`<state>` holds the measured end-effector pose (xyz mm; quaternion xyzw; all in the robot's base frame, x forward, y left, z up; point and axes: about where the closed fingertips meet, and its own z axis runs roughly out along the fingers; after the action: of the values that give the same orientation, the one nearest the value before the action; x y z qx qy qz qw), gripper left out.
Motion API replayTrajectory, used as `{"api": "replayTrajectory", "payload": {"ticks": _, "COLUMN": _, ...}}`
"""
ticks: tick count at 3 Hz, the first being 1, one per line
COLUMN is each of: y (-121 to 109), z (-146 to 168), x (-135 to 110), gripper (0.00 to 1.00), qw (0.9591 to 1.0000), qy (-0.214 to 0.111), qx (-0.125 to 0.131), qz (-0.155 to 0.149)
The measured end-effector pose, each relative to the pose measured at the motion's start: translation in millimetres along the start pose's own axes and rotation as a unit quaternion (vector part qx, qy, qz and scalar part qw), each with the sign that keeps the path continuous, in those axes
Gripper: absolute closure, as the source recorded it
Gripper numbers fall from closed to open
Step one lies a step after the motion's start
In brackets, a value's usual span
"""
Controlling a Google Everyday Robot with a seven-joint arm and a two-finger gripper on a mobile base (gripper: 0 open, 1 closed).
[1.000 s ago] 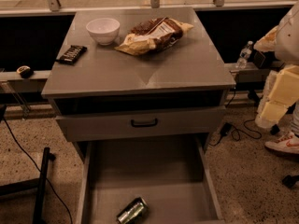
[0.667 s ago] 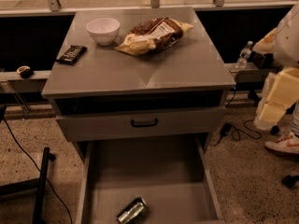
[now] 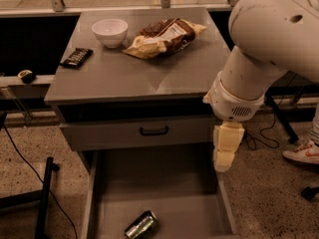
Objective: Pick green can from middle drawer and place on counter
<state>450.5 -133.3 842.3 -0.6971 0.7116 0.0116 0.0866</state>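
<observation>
Setting: speckled terrazzo floor (image 3: 30,153), dim light, a grey drawer cabinet (image 3: 65,133) standing against a dark ledge below a window frame.

Item 1, counter (image 3: 119,78): flat grey top, slightly glossy. It carries a white bowl (image 3: 110,32) at the back left, a crumpled brown-and-cream snack bag (image 3: 164,36) just beside the bowl to the right, and a dark wrapped bar (image 3: 76,57) near the left edge.

Item 2, upper drawer front (image 3: 114,136): grey, closed, with a black handle (image 3: 154,131).

Item 3, middle drawer (image 3: 159,183): pulled fully out toward the camera, with a plain grey floor and low side walls.

Item 4, green can (image 3: 141,225): lies on its side on the drawer floor, near the front, left of centre. It is set diagonally, with a shiny silver end facing lower left. The body is dark green and patterned, with pale glints along its length.

Item 5, gripper (image 3: 225,164): cream-coloured and pointing downward from a white arm (image 3: 269,39) that enters from the upper right. It hangs beside the drawer's right wall, at the height of the upper drawer front. Whether it is open or closed cannot be told. It holds nothing. The can lies below it and to its left, well apart.

Item 6, surroundings: black cables (image 3: 259,139) and a white shoe (image 3: 301,152) on the floor at right, and a black stand leg (image 3: 45,198) at left.
</observation>
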Motion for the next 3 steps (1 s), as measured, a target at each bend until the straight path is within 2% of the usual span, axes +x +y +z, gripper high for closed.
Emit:
{"api": "replayTrajectory", "payload": {"ticks": 1, "y": 0.3, "z": 0.2, "x": 0.3, "gripper": 0.00, "qw": 1.0000, "qy": 0.000, "qx": 0.000, "qz": 0.000}}
{"api": "replayTrajectory", "payload": {"ticks": 2, "y": -13.3, "z": 41.0, "x": -29.4, "gripper": 0.00, "qw": 0.9973, "qy": -0.074, "qx": 0.003, "qz": 0.003}}
{"api": "replayTrajectory", "payload": {"ticks": 3, "y": 2.9, "z": 112.5, "x": -76.5, "gripper": 0.00, "qw": 0.9930, "qy": -0.112, "qx": -0.012, "qz": -0.034}}
